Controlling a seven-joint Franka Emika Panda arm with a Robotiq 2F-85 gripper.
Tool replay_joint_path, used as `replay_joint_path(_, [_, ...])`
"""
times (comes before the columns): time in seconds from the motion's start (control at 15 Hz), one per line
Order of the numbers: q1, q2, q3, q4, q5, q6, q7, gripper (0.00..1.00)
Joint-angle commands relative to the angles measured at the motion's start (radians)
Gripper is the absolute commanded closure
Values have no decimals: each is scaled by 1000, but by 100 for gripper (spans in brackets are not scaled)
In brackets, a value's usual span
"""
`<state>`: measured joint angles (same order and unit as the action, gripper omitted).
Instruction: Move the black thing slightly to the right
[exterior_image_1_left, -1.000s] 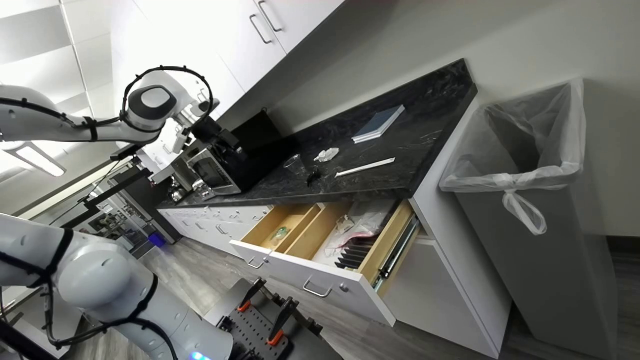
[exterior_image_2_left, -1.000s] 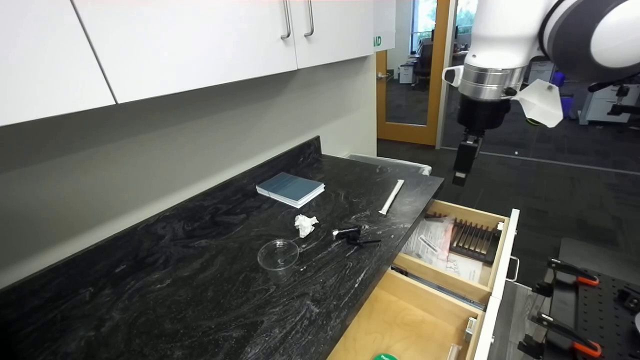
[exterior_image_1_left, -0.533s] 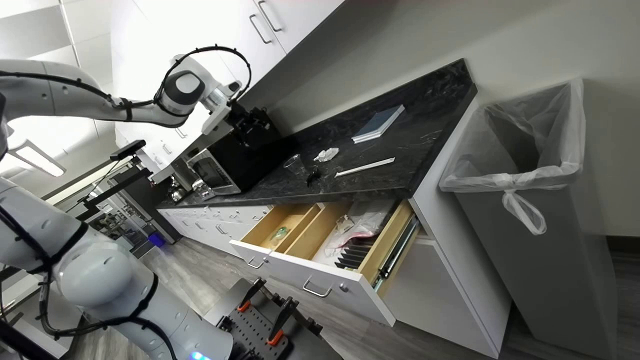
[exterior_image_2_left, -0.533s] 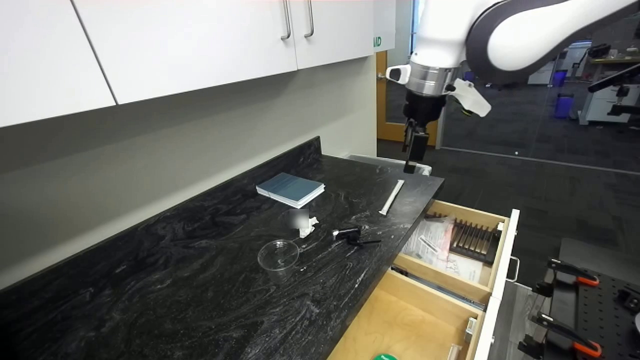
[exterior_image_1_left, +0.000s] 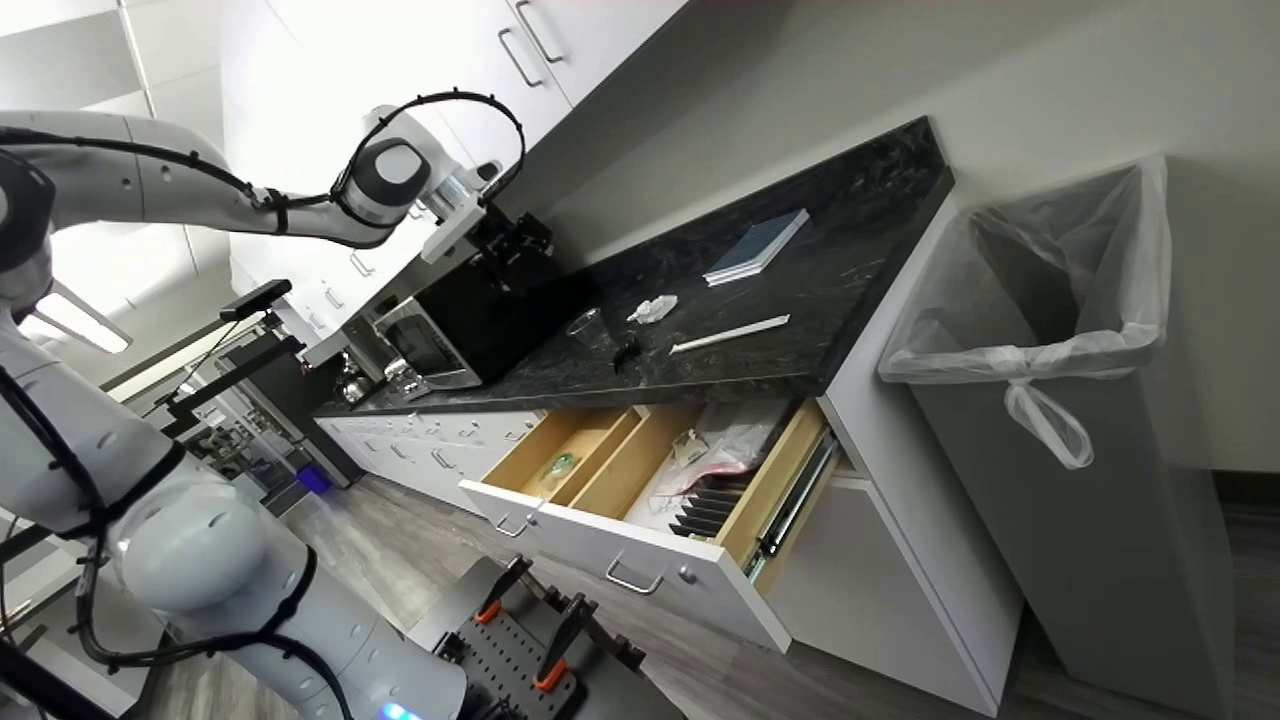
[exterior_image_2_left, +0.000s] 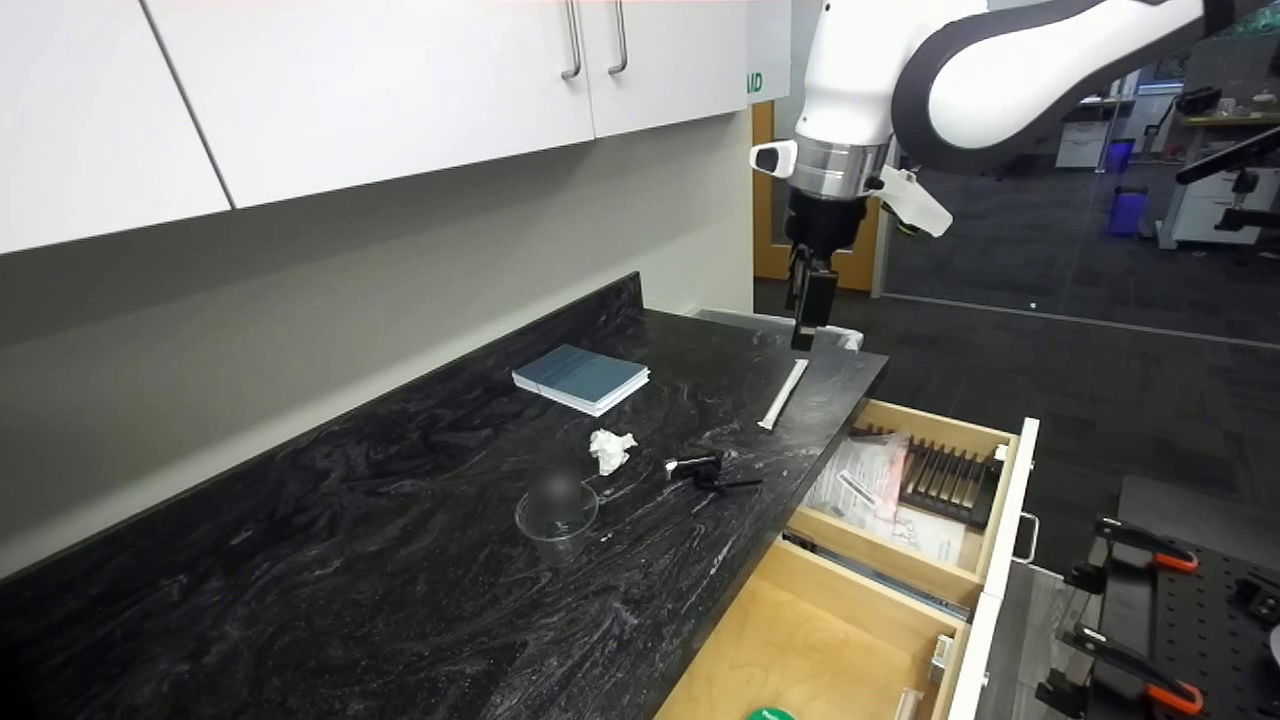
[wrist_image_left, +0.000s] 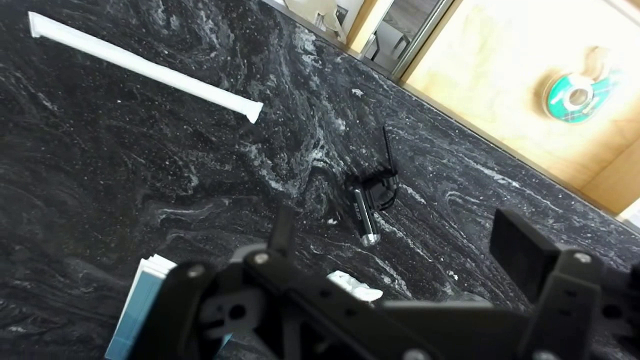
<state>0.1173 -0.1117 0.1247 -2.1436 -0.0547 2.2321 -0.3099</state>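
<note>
— How is the pincer (wrist_image_left: 392, 225) set?
— Its fingers (wrist_image_left: 522, 252) are parted widely, with nothing clasped; it is held above the worktop (wrist_image_left: 125, 190), well apart from it.
— And where is the black thing (wrist_image_left: 372, 190) found?
— On the worktop, roughly between the paper-looking white tube (wrist_image_left: 150, 71) and the crumpled tissue (wrist_image_left: 354, 286), touching neither. A glossy, silver-tipped barrel (wrist_image_left: 366, 215) is joined to a part too dark to be read, from which a thin rod (wrist_image_left: 388, 149) is stretched. Against white-veined black, its outline is easily lost.
— What should be expected in the handling?
— Lightness and stiffness, it is judged, with some slip on the smooth barrel. It is best gripped there, crosswise; the rod could be bent or snapped.
— And further out?
— Flat, blue-covered booklets (wrist_image_left: 139, 306) are stacked, a thin clear cup (exterior_image_1_left: 590, 326) is seen in an exterior view, and a green spool (wrist_image_left: 575, 97) is laid in a pale wooden drawer (wrist_image_left: 485, 85).
</note>
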Motion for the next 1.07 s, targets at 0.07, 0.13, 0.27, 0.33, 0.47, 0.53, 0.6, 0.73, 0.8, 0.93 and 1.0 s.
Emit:
replay_joint_path(0.07, [10,110,-2,47,-10,27,-17,0])
replay_joint_path(0.13, [11,152,0,59,-14,60,-28,0])
replay_joint_path(0.27, [13,239,3,89,-17,111,-50,0])
replay_joint_path(0.33, [13,280,6,100,-17,150,-65,0])
replay_joint_path(0.47, [13,356,14,118,-49,242,-82,0])
replay_joint_path(0.53, [11,393,22,130,-47,283,-103,0])
replay_joint_path(0.6, [9,424,28,143,-51,312,-114,0])
replay_joint_path(0.73, [2,479,44,176,-53,356,-141,0])
replay_joint_path(0.8, [1,502,50,200,-53,359,-147,0])
replay_joint_path(0.93, [10,541,47,247,-75,351,-132,0])
replay_joint_path(1.0, [15,560,43,274,-89,342,-124,0])
